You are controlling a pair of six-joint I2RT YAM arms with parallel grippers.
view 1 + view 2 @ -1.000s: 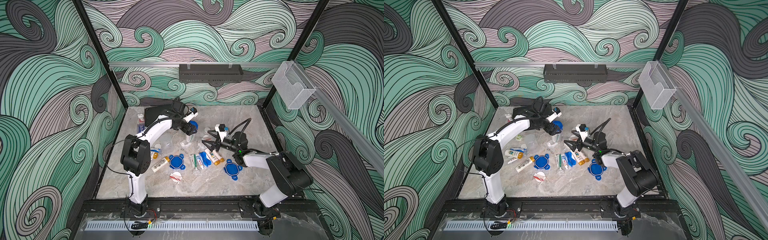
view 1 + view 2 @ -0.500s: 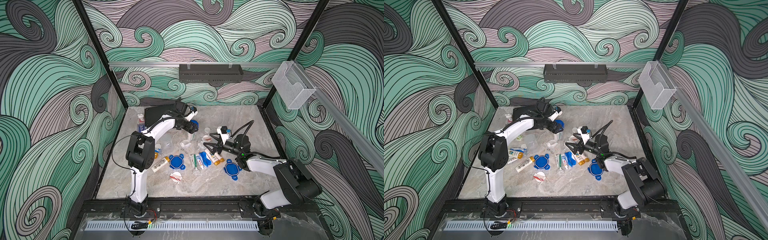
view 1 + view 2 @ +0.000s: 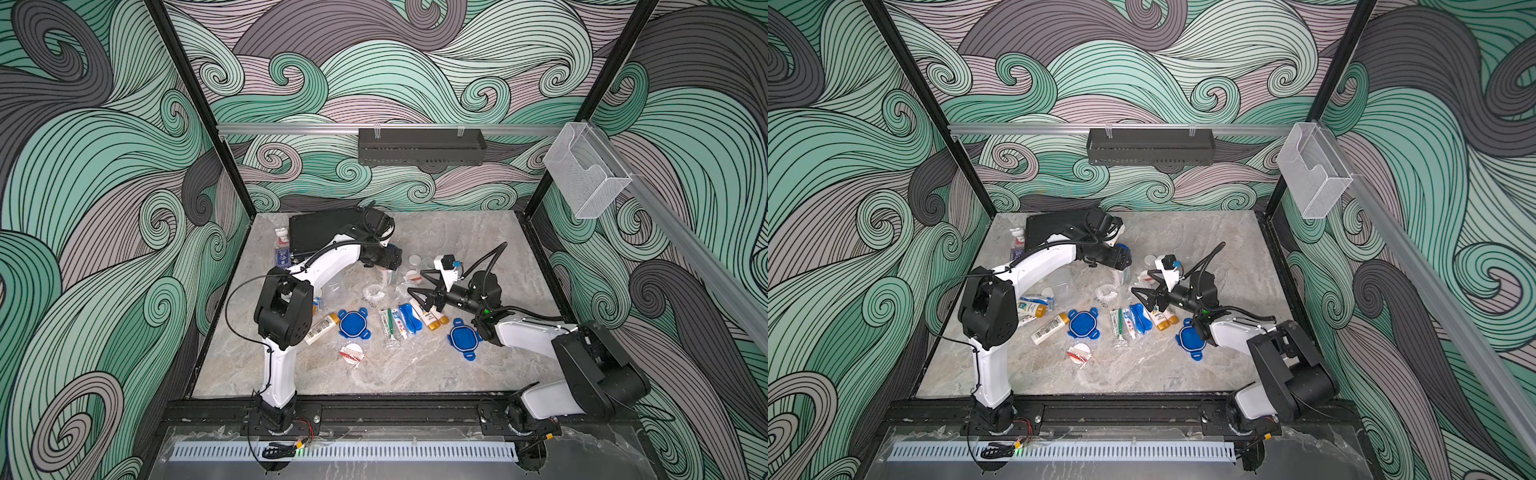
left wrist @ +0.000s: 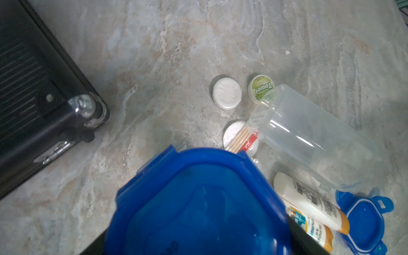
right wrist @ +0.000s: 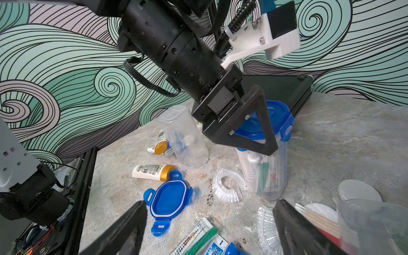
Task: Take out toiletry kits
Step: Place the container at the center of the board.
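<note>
counter [image 3: 415, 374]: grey stone look. Small things crowd its middle, and the two arms cover part of it.
black case [image 3: 320, 230]: lies flat at the back. The left arm hides one end of it in both top views.
left gripper [image 3: 390, 262]: the jaws are wide and pinch the blue lid [image 4: 198, 198] from two sides. The lid fills much of the left wrist view and hides most of the jaws.
right gripper [image 3: 415, 281]: the jaws are spread and hold nothing, near the white bottles [image 3: 428, 320]. The right wrist view shows only their tips.
tall clear jar [image 5: 280, 167]: stands upright under the held lid, near the case.
toiletry kit [image 5: 260, 176]: packed inside that jar, blurry through the wall.
empty jar [image 4: 309, 136]: stands upright beside a round white packet [image 4: 227, 93].
loose lid [image 5: 169, 198]: lies flat, just beside a bottle's gold cap.
green toothbrush [image 3: 390, 324]: wrapped, out on the counter between the arms.
stick packet [image 4: 240, 136]: one end is hidden behind the held lid.
</note>
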